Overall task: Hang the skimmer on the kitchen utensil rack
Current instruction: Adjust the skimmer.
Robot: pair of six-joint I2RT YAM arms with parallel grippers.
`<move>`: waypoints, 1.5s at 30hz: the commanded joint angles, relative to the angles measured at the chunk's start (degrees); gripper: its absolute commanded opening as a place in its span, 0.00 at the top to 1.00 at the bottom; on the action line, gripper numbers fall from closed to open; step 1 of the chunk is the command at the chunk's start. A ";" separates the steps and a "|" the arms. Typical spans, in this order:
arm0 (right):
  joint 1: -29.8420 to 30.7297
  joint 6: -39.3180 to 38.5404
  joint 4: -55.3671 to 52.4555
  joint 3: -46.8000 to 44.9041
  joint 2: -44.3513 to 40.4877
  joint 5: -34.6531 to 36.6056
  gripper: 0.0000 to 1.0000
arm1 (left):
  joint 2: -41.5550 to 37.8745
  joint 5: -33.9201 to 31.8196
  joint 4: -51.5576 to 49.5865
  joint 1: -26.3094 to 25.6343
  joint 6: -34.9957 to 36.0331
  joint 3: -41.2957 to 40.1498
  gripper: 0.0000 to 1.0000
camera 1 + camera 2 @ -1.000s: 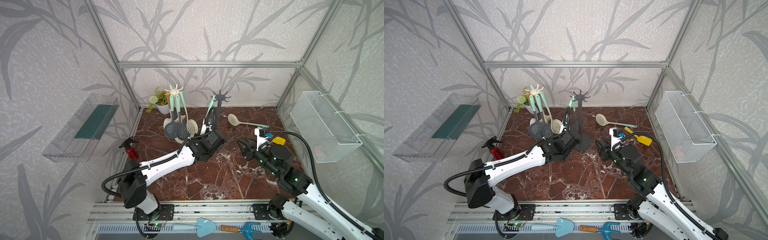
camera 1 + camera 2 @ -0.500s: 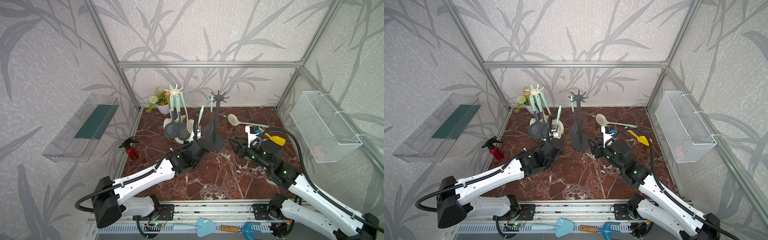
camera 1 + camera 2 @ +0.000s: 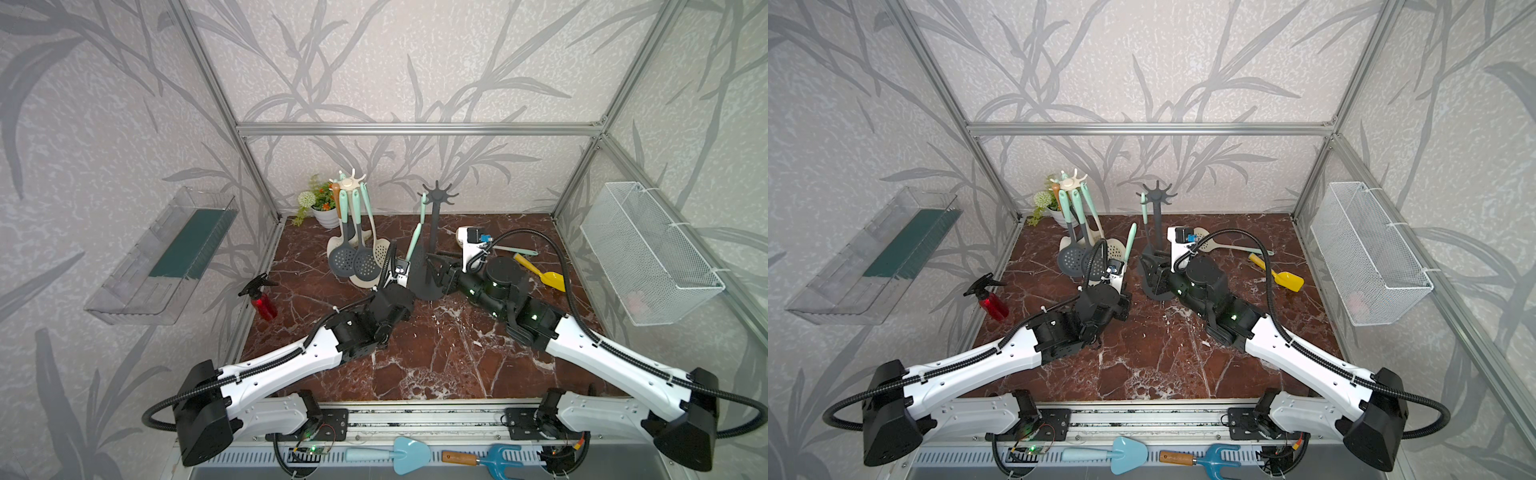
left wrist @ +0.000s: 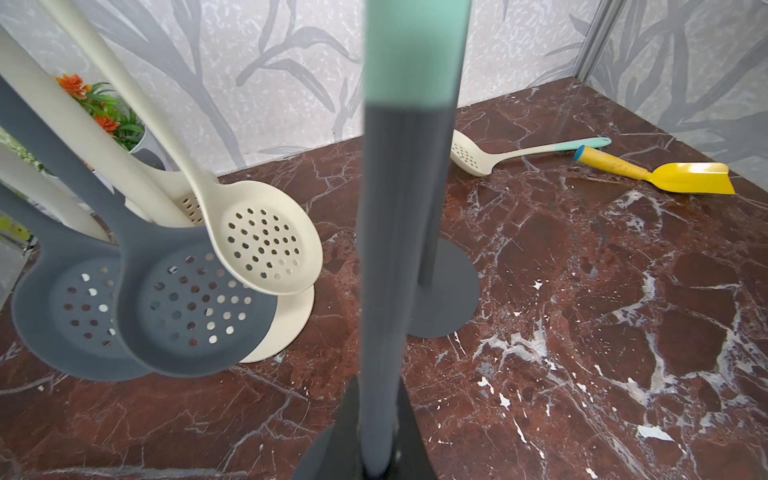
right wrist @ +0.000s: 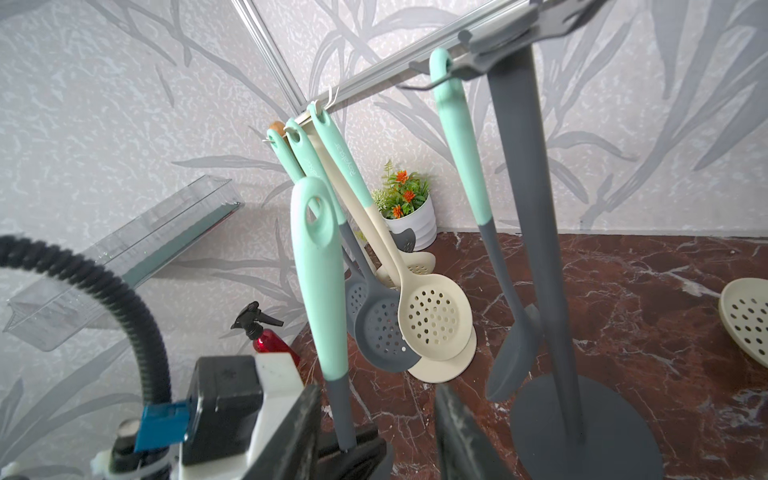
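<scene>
The skimmer stands almost upright just beside the grey rack, with its mint handle and hanging hole up top. The left gripper is clamped on its shaft low down. The right gripper is up beside the rack, jaws apart, gripping nothing I can see. Another utensil already hangs from one prong. Passing it to the right gripper looks next. I'd raise it straight, level the hole with a free prong, then slide it on gently so the rack doesn't tip.
</scene>
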 commanded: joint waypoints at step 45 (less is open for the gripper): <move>-2.01 -5.06 9.32 2.74 0.59 -14.46 1.00 | -6.07 42.73 2.37 11.67 5.24 -2.55 0.49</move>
